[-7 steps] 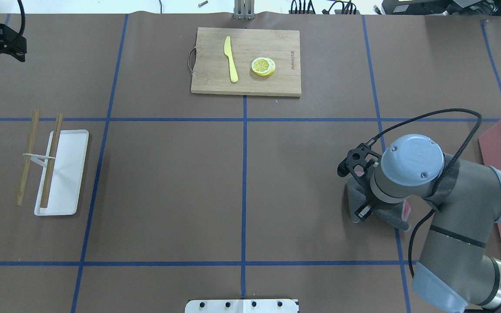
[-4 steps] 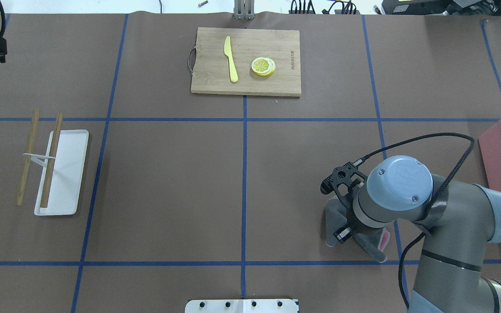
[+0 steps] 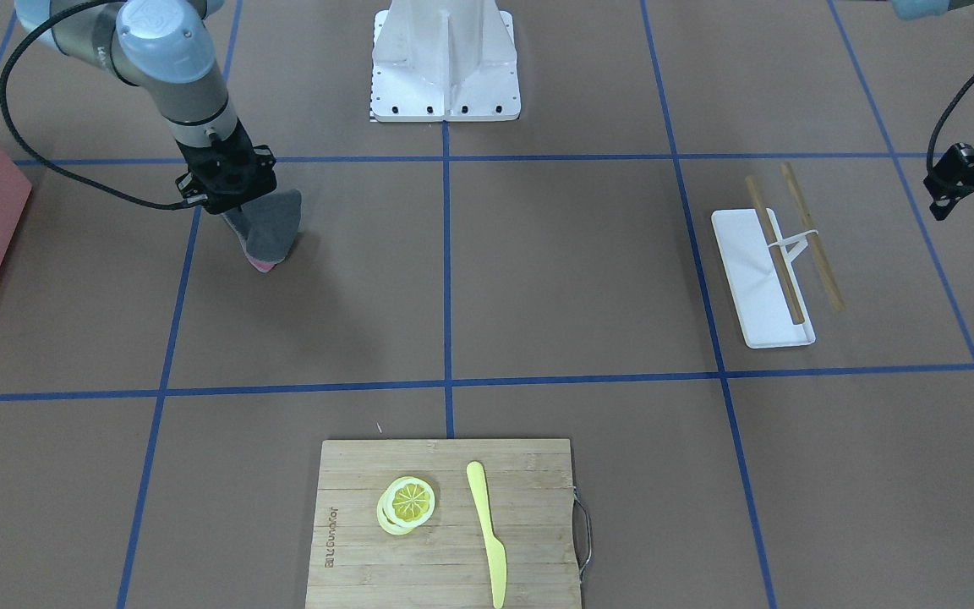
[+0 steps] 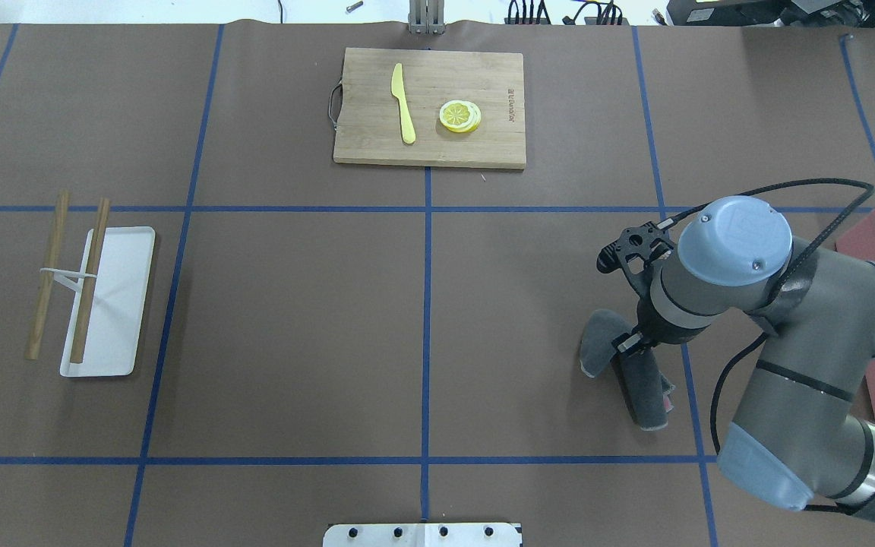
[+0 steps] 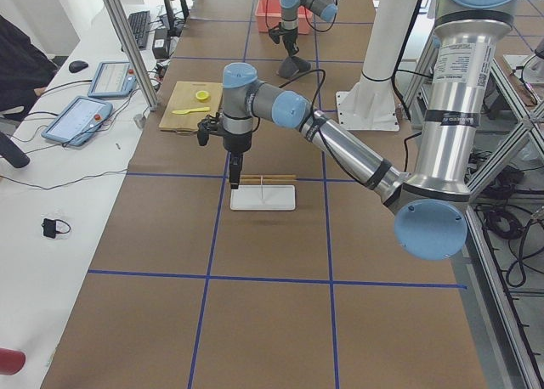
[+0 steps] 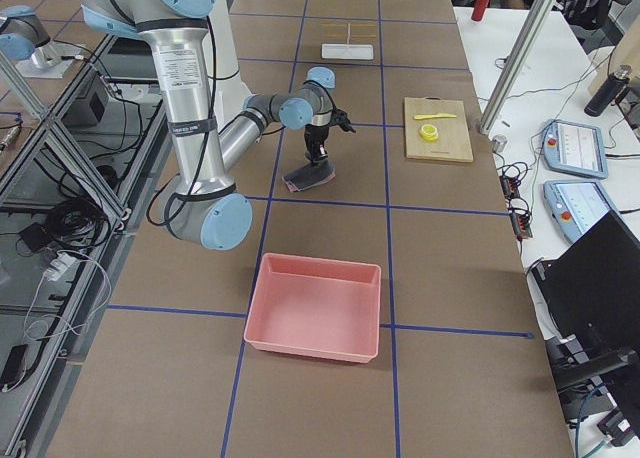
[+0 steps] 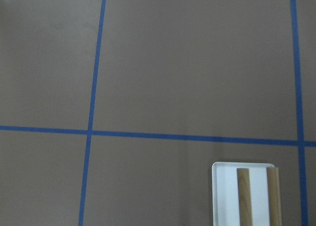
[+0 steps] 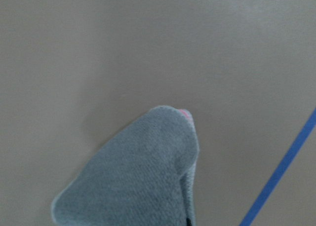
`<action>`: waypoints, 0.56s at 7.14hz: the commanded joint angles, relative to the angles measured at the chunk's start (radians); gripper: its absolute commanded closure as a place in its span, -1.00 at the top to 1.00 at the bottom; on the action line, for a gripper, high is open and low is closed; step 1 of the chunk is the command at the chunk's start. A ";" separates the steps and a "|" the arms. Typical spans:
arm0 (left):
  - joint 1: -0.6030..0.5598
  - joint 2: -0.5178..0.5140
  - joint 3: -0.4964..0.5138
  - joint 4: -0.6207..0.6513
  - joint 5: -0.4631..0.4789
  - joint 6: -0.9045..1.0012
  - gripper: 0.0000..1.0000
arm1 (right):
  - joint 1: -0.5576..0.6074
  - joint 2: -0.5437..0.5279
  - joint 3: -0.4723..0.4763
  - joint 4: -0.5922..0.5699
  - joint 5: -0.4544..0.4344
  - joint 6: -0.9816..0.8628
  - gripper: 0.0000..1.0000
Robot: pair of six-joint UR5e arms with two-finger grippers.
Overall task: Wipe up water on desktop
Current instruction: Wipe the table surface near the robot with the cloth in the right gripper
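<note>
a grey cloth (image 3: 274, 227) is clamped by the right gripper (image 3: 238, 211), touching the desktop (image 3: 555, 279) near the bench's right edge; whether the left gripper (image 5: 234, 175) is open cannot be told.

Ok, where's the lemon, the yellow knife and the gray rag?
lemon slices (image 4: 459, 115), overhead view, middle of the top slice.
yellow knife (image 4: 403, 102), overhead view, middle of its length.
gray rag (image 3: 271, 227), front-facing view, middle of the cloth.
</note>
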 commanded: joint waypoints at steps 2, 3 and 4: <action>-0.030 0.049 0.006 0.000 -0.011 0.056 0.97 | 0.179 -0.006 -0.150 0.001 0.043 -0.265 -1.00; -0.030 0.049 0.009 0.001 -0.011 0.056 0.97 | 0.244 -0.006 -0.192 0.001 0.054 -0.348 -1.00; -0.032 0.049 0.015 0.000 -0.009 0.058 0.97 | 0.314 0.000 -0.248 0.001 0.072 -0.451 -1.00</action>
